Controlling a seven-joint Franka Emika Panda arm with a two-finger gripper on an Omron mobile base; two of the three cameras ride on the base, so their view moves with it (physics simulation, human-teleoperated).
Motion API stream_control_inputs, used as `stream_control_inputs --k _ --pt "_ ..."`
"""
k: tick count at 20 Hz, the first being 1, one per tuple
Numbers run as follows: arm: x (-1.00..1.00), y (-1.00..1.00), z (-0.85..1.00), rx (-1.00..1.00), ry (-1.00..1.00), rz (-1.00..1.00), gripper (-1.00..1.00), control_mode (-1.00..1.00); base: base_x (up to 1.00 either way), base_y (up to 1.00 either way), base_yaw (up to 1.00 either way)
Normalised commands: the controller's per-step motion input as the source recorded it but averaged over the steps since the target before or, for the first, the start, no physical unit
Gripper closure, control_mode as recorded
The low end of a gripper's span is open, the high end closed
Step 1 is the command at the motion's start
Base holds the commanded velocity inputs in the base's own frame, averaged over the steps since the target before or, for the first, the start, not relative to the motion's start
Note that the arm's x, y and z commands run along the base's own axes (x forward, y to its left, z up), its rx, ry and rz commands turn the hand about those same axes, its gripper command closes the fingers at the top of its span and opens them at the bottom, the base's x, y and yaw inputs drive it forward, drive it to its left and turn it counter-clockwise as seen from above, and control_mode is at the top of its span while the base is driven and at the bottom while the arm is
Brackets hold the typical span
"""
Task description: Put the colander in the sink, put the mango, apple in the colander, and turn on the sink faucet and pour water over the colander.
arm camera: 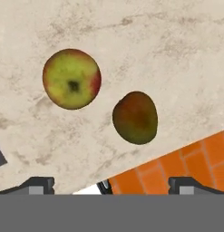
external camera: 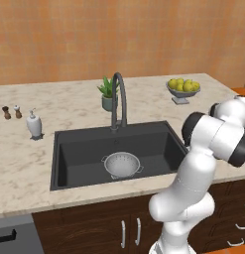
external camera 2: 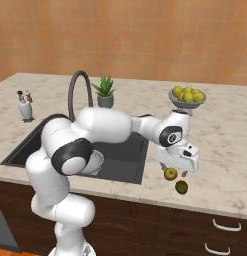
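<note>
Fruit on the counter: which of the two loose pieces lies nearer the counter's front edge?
The mango, the darker green oval one. The apple, rounder and yellow-green with red, sits just behind it, toward the sink.

Orange wall (external camera: 144, 34), marble counter (external camera: 69, 106), dark wood cabinets (external camera: 94, 223).

One colander (external camera: 122, 164), one apple (arm camera: 71, 79), one mango (arm camera: 135, 118), one potted plant (external camera: 109, 94), one soap dispenser (external camera: 34, 124) and two small shakers (external camera: 12, 112).

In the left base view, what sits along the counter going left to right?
Pepper and salt shakers → soap dispenser → colander in the sink → fruit bowl heaped with yellow-green fruit.
</note>
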Motion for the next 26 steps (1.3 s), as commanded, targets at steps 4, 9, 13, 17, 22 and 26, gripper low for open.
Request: stream_control_inputs --k 4,9,13,17,22,26 --pt "0.10 -0.34 -0.29 0.06 0.00 0.15 -1.00 -1.00 0.00 0.00 0.00" --pt "0.10 -0.13 -0.29 0.05 0.00 0.11 -1.00 -1.00 0.00 0.00 0.00" --pt "0.12 0.00 -0.33 0.02 -0.01 0.06 -1.00 -1.00 0.00 0.00 0.00" --pt "0.07 -0.03 -0.18 0.04 0.00 0.02 -1.00 -1.00 0.00 0.00 0.00" --pt "-0.04 0.00 -0.07 0.00 0.00 0.00 -1.00 -1.00 0.00 0.00 0.00" --pt "-0.13 0.00 -0.05 0.00 0.00 0.00 -1.00 -1.00 0.00 0.00 0.00"
